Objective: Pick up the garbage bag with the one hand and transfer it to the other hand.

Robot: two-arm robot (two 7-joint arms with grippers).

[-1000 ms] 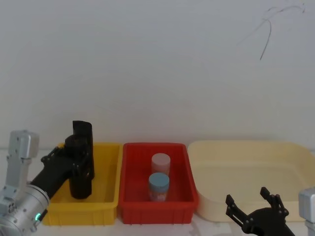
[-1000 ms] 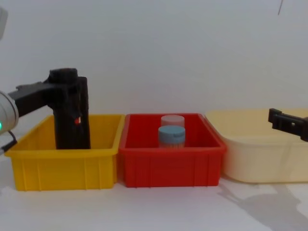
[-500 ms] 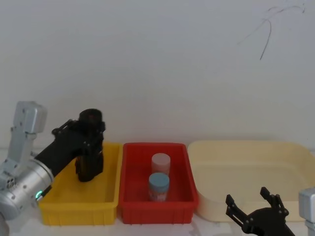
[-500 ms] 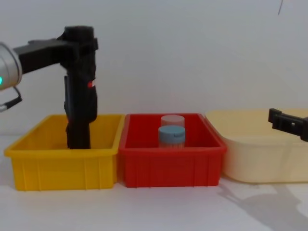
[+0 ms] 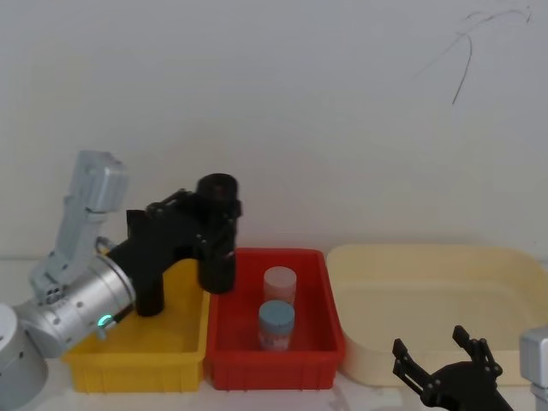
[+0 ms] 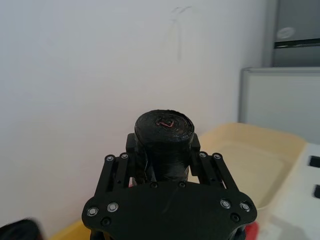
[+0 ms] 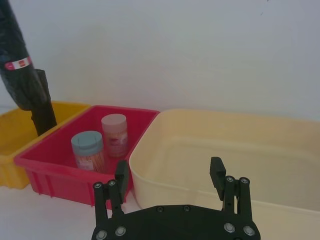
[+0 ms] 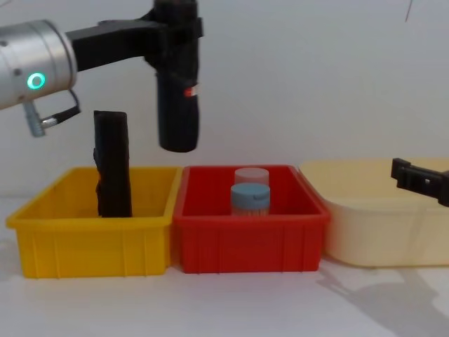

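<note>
Black garbage bag (image 8: 177, 112) upright, top btwn left gripper (image 8: 177, 28) jaws, midair

In your chest view, the bag (image 8: 177, 91) is cut off at the top edge, and the yellow bin (image 8: 91, 246) hides the base of the other roll (image 8: 112, 165) at left.

The garbage bag (image 8: 177, 123), a matte black roll with a small red-and-white label, is hanging upright in the air above where the yellow bin (image 8: 91, 246) and red bin (image 8: 249, 246) meet, the left gripper (image 8: 175, 31) clamping its top end, while the right gripper (image 5: 432, 349) is sitting low at the right, fingers spread.
</note>
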